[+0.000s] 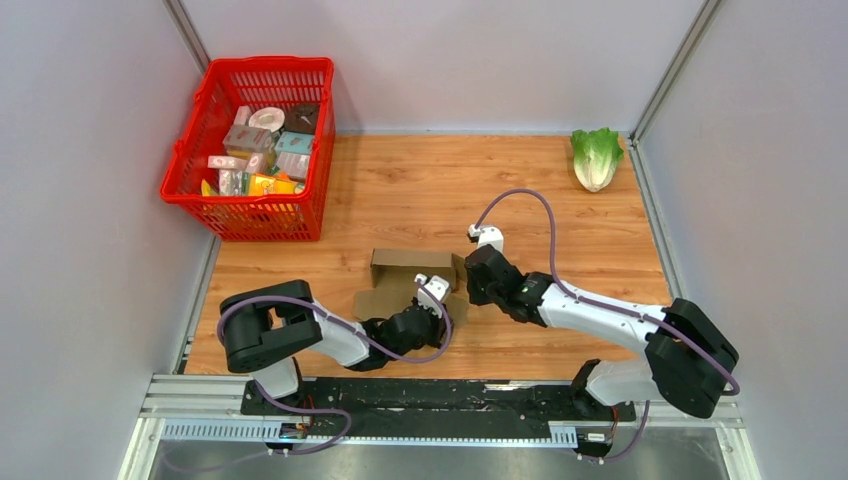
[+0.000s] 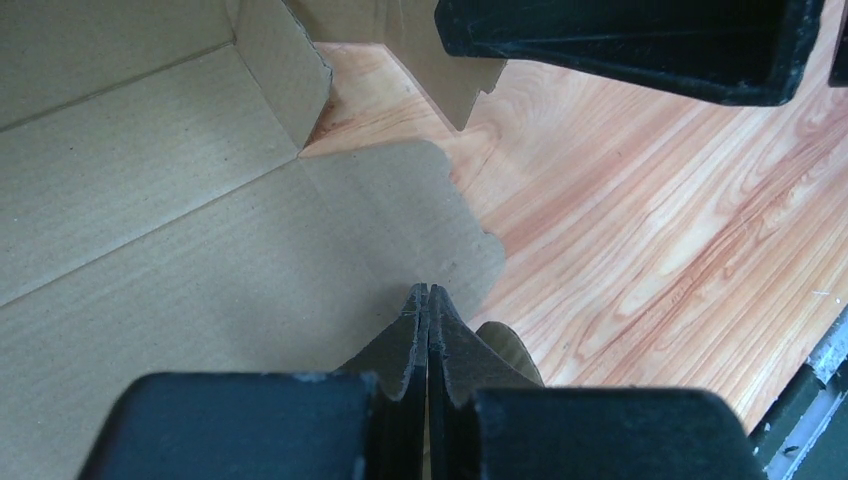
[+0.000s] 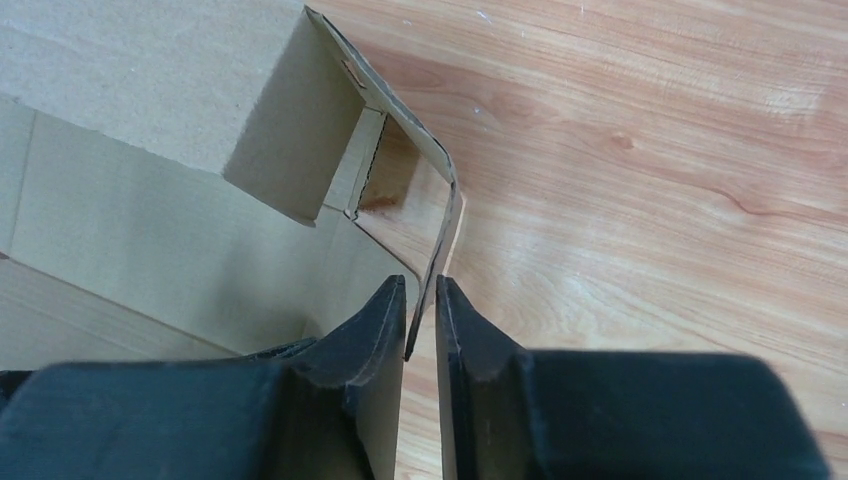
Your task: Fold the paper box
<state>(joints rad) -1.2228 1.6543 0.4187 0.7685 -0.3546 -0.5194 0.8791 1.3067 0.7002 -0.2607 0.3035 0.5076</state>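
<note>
Right gripper (image 3: pixel 421 300), barely open, straddled the paper box (image 3: pixel 120 230) flap; left gripper (image 2: pixel 428 298) shut empty; an off-centre pinch might buckle it.

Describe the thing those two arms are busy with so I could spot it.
On the wooden table, look near the front middle, away from the red plastic basket and the green lettuce. There lies a plain brown cardboard box, half folded, one wall raised. Unlike the basket's colourful packets, it bears no print.
</note>
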